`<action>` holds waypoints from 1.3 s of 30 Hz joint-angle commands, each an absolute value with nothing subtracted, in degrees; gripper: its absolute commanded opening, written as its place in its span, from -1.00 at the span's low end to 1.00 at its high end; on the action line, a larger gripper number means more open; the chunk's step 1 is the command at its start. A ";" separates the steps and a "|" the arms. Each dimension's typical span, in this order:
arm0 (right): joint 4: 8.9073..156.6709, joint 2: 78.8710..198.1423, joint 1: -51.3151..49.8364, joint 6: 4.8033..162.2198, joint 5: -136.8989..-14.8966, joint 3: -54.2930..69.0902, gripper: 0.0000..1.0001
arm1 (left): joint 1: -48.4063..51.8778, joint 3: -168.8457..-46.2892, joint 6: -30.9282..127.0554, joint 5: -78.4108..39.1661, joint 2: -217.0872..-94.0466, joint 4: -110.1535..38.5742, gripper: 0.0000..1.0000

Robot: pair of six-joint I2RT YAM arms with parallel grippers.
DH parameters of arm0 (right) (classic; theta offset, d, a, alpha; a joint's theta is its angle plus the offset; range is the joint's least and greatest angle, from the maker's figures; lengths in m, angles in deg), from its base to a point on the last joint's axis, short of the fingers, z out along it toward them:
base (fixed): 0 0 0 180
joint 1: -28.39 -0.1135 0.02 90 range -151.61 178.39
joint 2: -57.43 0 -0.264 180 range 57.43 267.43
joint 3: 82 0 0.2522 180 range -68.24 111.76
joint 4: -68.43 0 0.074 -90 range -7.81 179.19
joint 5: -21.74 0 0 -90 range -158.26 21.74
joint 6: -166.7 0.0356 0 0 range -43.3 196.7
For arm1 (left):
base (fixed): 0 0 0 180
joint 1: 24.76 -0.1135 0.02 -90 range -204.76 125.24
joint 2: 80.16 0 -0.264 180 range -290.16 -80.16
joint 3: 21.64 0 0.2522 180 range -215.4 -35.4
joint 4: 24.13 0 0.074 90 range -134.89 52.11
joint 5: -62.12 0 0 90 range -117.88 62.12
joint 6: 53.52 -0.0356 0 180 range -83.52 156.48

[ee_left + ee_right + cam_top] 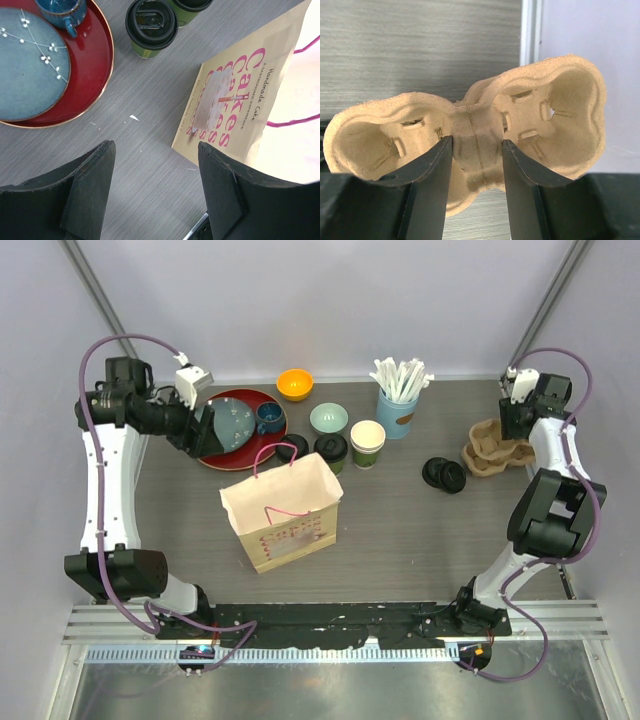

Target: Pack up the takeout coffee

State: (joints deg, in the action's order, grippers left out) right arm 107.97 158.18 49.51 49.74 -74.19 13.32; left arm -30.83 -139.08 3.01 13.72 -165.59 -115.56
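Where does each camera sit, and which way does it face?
Top external: above and behind the bases, looking down on the grey table; both arms show, the cream paper bag central.
Left wrist: on the left arm, facing down at the round red tray, a black-lidded green paper cup and that bag; left tool open.
Right wrist: facing the brown moulded-pulp cup carrier, right tool closed on its middle.
Shared: bag in top and left; carrier in top and right.

Table (pixel 430 540) bare and passable from paper bag (pixel 283 512) toward right edge and along near edge; far half blocked by red tray (pixel 240 398), paper cups (pixel 331 452), orange bowl (pixel 294 384), green bowl (pixel 328 419), stick cup (pixel 398 412), black lids (pixel 443 474), with cup carrier (pixel 497 452) by the right edge.
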 commanded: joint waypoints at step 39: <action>129.39 138.11 -23.28 89.52 -54.02 43.82 -0.98 | -12.64 -126.11 5.10 3.94 -152.05 -115.24 0.58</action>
